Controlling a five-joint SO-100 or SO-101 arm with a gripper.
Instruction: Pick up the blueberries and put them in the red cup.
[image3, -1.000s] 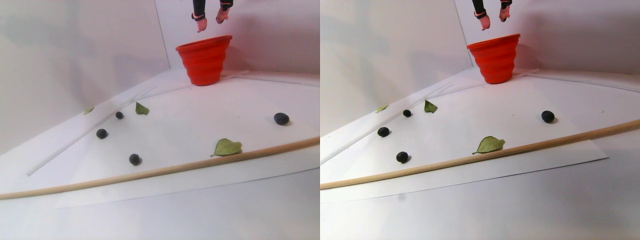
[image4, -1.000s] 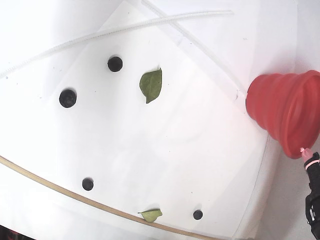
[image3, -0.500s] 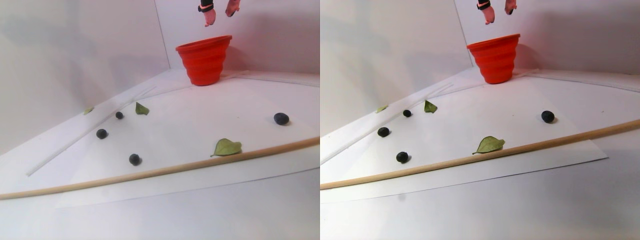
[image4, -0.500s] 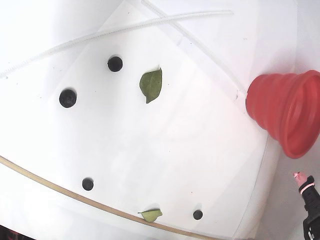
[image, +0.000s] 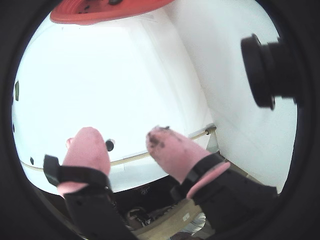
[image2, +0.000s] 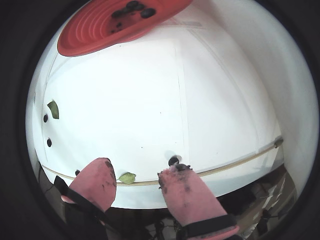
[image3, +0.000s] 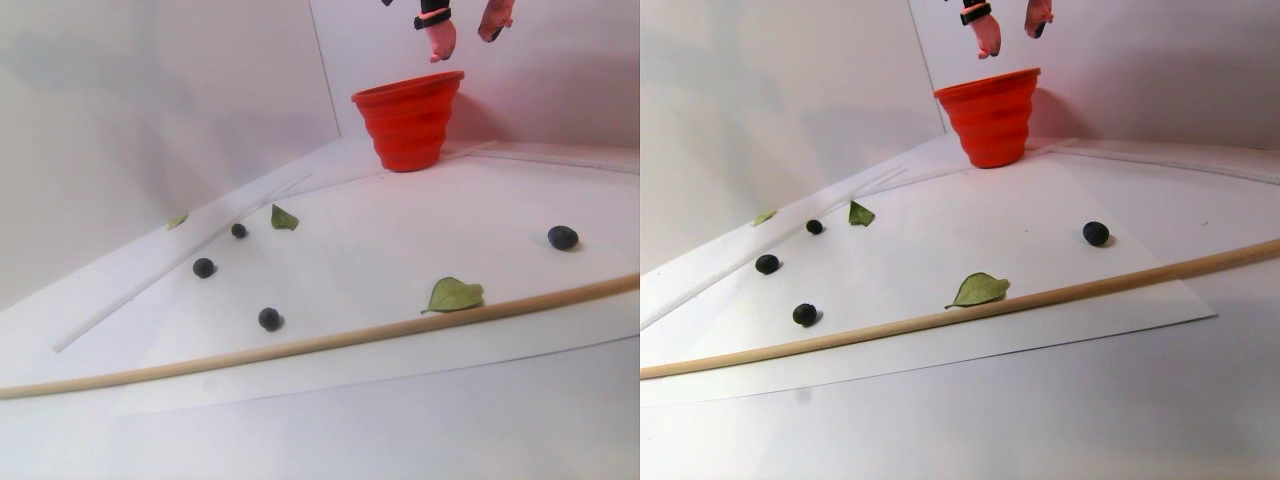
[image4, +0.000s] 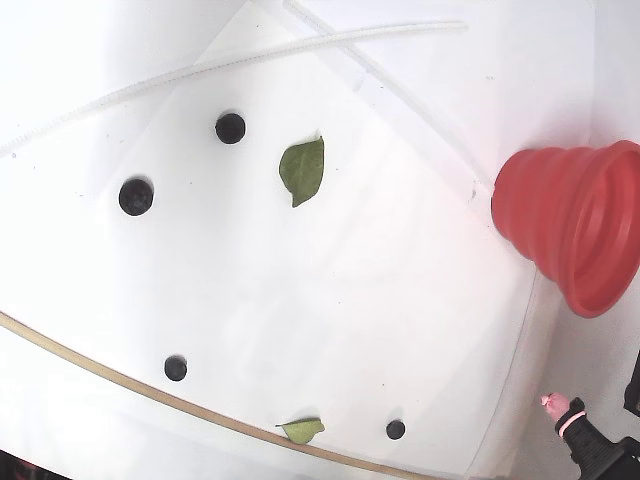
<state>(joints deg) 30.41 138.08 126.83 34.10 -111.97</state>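
Observation:
The red cup (image3: 405, 125) stands at the back of the white sheet, upright, near the walls' corner. Dark blueberries (image2: 132, 7) lie inside the red cup (image2: 100, 35). Several more blueberries rest on the sheet, apart from each other: one (image4: 230, 127), another (image4: 135, 196) and a third (image4: 176, 368) among them. My gripper (image3: 466, 38) hangs open and empty above the cup, slightly right of its rim. Its pink fingertips (image2: 102, 172) are smeared dark. In the fixed view only one finger (image4: 552, 403) shows, below the red cup (image4: 560, 220).
Two green leaves (image4: 303, 170) (image4: 303, 431) lie on the sheet. A long wooden stick (image3: 300, 345) runs along the sheet's near edge. A thin white tube (image4: 250, 60) lies near the far side. White walls stand close behind the cup.
My open gripper has drifted right, away from the cup's mouth. The cup, blueberries and leaves have not moved.

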